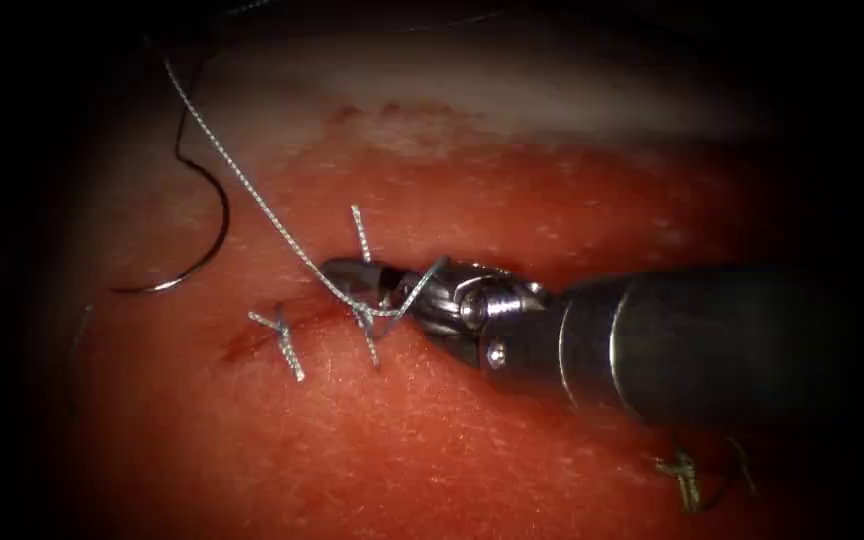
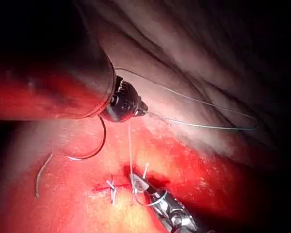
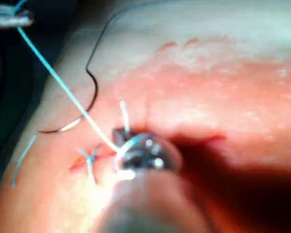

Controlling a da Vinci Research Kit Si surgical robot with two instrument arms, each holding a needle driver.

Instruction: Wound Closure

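The right end effector [image 1: 357, 285] reaches across the tissue [image 1: 512, 450] to the cut [image 1: 282, 325], its jaws pressed together on the thread [image 1: 252, 195] right at the cut, beside a finished stitch [image 1: 287, 340] whose short tails stand up just left of the jaw tips. A loop of thread lies wound around the jaws close to the wrist, and another short thread end [image 1: 360, 232] sticks up just behind them. From the cut the thread runs taut up and to the left, away from the right end effector. In the left wrist view it rises from the cut to the left end effector [image 2: 141, 110], which hangs above the tissue and pinches the thread; a further strand sweeps from there in a wide loop over the pale far part of the tissue. The needle [image 1: 207, 235] lies free on the tissue surface well left of the cut, held by neither tool and not in the tissue. A cut end of thread [image 2: 41, 174] lies on the tissue beyond the needle, farther still from the cut. Another knotted stitch [image 1: 687, 480] sits below the right tool's shaft, far right of the cut.
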